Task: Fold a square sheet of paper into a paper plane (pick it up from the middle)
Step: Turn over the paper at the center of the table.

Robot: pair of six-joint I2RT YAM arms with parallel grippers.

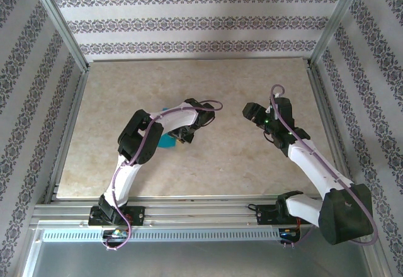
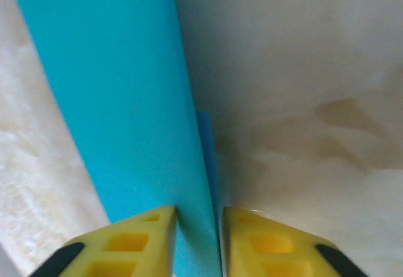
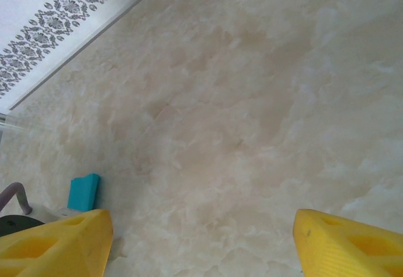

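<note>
The teal-blue sheet of paper lies folded on the marble tabletop, its long crease running away from my left gripper. That gripper's yellow fingers stand a little apart, with the open edge of the paper between them and a narrow gap on the right side. From above, the paper peeks out under the left arm, beside the left gripper. My right gripper hovers over bare table to the right, wide open and holding nothing. In the right wrist view a corner of the paper shows past the right gripper.
The beige marble tabletop is ringed by an aluminium frame and patterned walls. A purple cable loops off the left wrist. Open table lies between the two grippers.
</note>
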